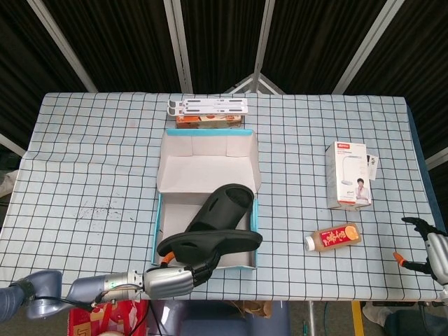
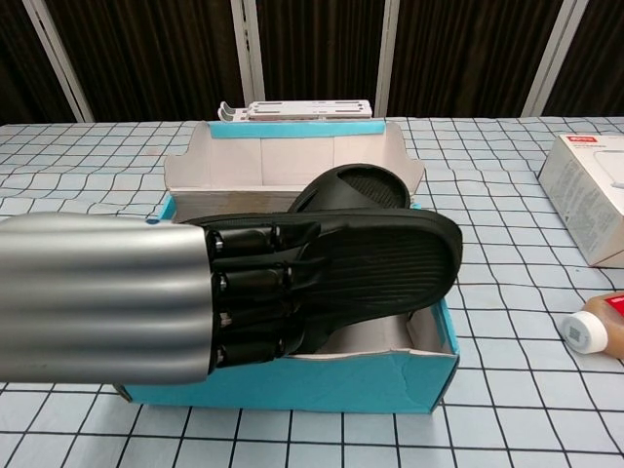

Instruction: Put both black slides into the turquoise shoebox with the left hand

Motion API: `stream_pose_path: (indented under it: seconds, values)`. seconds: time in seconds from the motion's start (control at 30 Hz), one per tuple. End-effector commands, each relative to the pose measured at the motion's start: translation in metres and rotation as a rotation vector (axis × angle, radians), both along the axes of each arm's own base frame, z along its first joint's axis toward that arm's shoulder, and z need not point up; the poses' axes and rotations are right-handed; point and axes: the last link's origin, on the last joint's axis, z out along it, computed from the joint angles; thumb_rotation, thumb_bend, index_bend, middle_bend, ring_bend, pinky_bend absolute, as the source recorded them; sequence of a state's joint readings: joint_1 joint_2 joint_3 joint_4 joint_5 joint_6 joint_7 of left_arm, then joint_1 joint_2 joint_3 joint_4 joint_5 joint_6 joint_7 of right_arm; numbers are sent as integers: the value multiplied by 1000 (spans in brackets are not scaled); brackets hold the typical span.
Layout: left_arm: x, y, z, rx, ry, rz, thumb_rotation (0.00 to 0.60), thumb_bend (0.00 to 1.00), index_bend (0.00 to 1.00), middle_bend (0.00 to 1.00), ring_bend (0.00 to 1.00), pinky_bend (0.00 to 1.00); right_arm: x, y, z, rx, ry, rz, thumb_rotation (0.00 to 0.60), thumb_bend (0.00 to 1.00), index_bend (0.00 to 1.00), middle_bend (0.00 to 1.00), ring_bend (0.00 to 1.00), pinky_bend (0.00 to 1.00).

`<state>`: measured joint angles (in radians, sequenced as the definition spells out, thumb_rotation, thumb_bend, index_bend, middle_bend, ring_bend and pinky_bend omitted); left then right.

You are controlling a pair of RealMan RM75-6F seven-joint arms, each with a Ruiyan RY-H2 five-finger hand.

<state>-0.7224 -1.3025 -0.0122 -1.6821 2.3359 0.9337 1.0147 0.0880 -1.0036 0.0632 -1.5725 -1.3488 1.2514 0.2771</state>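
The turquoise shoebox (image 1: 157,231) (image 2: 390,385) stands open at the table's front middle, its lid folded back. One black slide (image 1: 225,204) (image 2: 353,185) lies inside it, leaning on the right side. My left hand (image 1: 183,274) (image 2: 253,317) grips the second black slide (image 1: 217,241) (image 2: 390,263) by its strap and holds it on its side across the box's front part, low over the rim. My right hand (image 1: 428,246) hangs at the table's right front edge with fingers spread and nothing in it.
A white product box (image 1: 348,175) (image 2: 595,190) and a lying orange bottle (image 1: 334,236) (image 2: 597,330) are to the box's right. A white stand on a small carton (image 1: 208,112) (image 2: 297,110) sits behind the shoebox lid.
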Motion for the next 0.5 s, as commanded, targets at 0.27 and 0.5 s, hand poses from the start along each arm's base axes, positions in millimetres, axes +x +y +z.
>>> stream_pose_path:
  seconds: [0.27, 0.5]
  values:
    - [-14, -7, 4, -50, -9, 41, 600, 516, 249, 567, 148, 159, 0, 0, -1, 4, -1, -1, 600, 233, 259, 252, 291, 298]
    - [-21, -6, 3, -66, -13, 71, 600, 393, 240, 520, 140, 158, 0, -1, -2, 7, -1, -4, 600, 233, 259, 252, 291, 298]
